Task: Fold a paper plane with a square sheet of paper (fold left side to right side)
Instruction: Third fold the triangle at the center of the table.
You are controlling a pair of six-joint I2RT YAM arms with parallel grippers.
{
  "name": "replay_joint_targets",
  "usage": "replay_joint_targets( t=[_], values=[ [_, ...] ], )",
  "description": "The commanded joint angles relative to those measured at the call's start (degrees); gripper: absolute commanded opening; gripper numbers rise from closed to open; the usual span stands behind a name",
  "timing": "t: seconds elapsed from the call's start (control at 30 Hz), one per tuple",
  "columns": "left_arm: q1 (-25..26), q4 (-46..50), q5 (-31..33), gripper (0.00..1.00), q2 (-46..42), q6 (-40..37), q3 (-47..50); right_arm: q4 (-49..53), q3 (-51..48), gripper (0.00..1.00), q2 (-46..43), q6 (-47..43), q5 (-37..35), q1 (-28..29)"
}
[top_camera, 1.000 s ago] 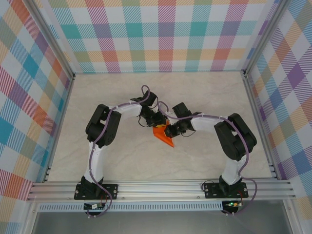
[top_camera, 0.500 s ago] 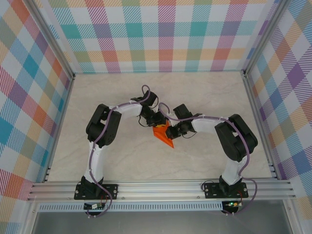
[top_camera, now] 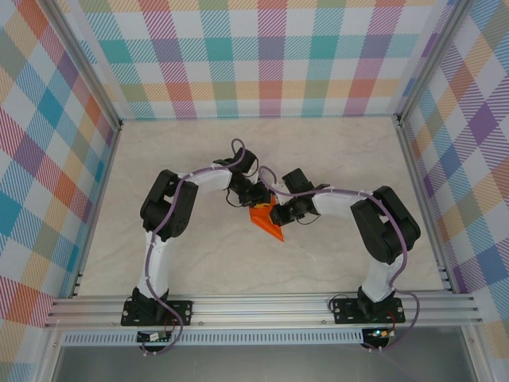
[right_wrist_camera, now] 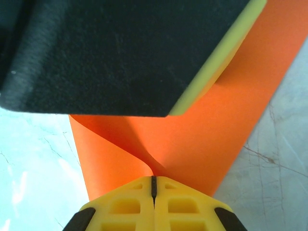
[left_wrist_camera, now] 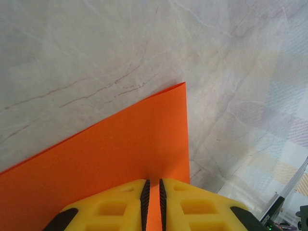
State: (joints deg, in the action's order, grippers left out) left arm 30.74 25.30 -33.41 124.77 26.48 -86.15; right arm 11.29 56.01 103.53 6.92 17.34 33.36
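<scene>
Since the right gripper (right_wrist_camera: 154, 182) is pinched tight on the square sheet of paper (top_camera: 266, 221) at the middle of the table (top_camera: 199, 159), any pull could probably rip it or skew the crease.

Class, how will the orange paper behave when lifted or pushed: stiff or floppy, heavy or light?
Probably floppy: the orange paper curls softly where the right gripper pinches it. Likely thin and light: it fits the narrow slit of the right gripper. Pushed, it may buckle or slide on the smooth table.
</scene>
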Motion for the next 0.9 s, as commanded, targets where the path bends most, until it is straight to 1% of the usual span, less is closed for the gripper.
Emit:
replay_joint_targets(
  t=[0.0, 0.3, 0.63, 0.7, 0.87],
  values=[
    [1.0, 3.1, 2.5, 0.17, 2.4, -0.8, 0.3, 0.7, 1.1, 0.0, 0.1, 0.4, -0.4, -0.5],
    [1.1, 3.0, 2.5, 0.17, 2.3, -0.7, 0.3, 1.4, 1.7, 0.0, 1.0, 0.4, -0.3, -0.5],
    [1.2, 2.9, 2.4, 0.18, 2.1, -0.7, 0.3, 1.5, -1.1, 0.0, 1.9, 0.8, -0.5, -0.4],
    [1.2, 3.1, 2.4, 0.19, 2.0, -0.7, 0.3, 1.8, -1.8, 0.0, 1.9, 0.8, -0.8, -0.4],
    [0.8, 5.7, 2.8, 0.28, 0.7, -2.1, -2.0, 2.0, -3.2, 0.0, 2.0, 0.9, -1.4, -0.4]
  ],
)
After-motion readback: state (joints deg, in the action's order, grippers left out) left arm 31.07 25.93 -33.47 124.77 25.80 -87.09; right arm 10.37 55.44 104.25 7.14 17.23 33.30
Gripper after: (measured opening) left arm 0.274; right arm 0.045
